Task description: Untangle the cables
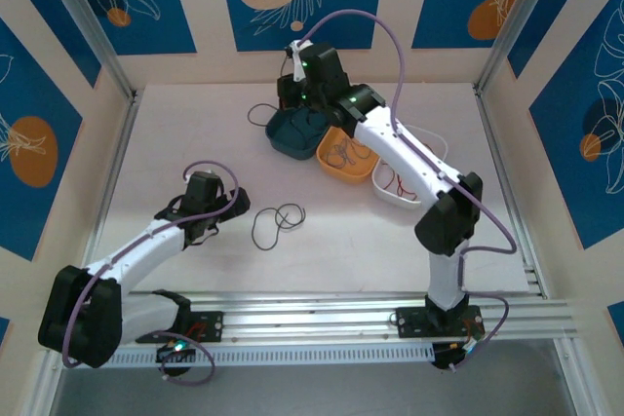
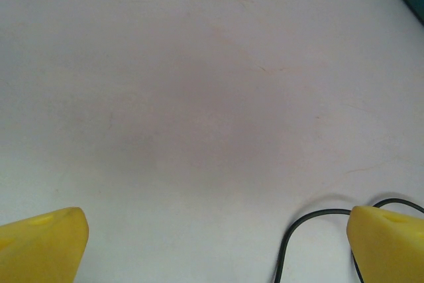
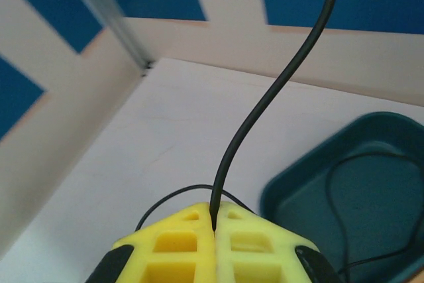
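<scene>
Now a black cable (image 3: 278, 84) is clamped in the right gripper (image 3: 215, 220), bottom centre. Release into the teal tray (image 3: 371, 183), lower right, is likely needed next; the left gripper (image 2: 215, 223) is spread open.

**One high camera and two wrist cameras, placed by the teal tray (image 1: 295, 133)**
The top view looks down from above and behind the arm bases, far from the tray. The right wrist camera sits just beside the tray, facing the back wall past the right gripper (image 3: 215, 220), which pinches a black cable (image 3: 278, 84). These two views share the tray. The left wrist camera looks down at close range over the left gripper (image 2: 217, 223), well short of the tray, with a teal corner at upper right.
</scene>
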Controlling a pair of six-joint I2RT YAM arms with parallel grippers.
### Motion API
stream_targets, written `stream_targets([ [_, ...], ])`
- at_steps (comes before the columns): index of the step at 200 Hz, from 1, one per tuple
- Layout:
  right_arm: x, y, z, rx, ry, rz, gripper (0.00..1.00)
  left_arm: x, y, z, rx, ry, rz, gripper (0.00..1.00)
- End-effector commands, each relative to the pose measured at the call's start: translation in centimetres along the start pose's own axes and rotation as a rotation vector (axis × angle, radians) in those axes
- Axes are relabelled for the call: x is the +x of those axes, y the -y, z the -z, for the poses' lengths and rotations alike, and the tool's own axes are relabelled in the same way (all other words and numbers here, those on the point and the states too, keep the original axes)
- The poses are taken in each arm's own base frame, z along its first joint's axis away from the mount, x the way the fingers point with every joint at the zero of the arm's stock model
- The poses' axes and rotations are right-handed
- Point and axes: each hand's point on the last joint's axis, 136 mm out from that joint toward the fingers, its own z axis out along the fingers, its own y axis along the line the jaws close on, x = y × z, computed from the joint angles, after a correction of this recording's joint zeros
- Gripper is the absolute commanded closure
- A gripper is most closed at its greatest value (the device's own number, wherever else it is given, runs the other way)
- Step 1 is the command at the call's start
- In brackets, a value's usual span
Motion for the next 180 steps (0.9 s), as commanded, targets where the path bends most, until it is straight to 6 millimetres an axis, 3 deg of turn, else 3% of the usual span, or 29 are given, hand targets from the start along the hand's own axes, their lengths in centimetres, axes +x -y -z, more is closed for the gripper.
stream_targets([
  [1, -1.2, 3.3, -2.0, 0.098, 0.031, -0.010, 1.00, -0.4, 0.1, 0.2, 0.018, 0.012, -0.001, 0.00],
  [48, 1.2, 9.1, -7.2, 0.221, -0.060, -0.076, 1.00, -0.4, 0.2, 0.2, 0.019, 0.011, -0.012, 0.00],
  [93, 6.2, 13.1, -10.0, 0.335, -0.205, -0.168, 1.00, -0.4, 0.3, 0.0, 0.023, 0.003, -0.015, 0.00],
  [180, 13.3, 15.5, -10.9, 0.419, -0.415, -0.301, 1.00, -0.2, 0.4, -0.2, 0.023, -0.008, -0.016, 0.00],
])
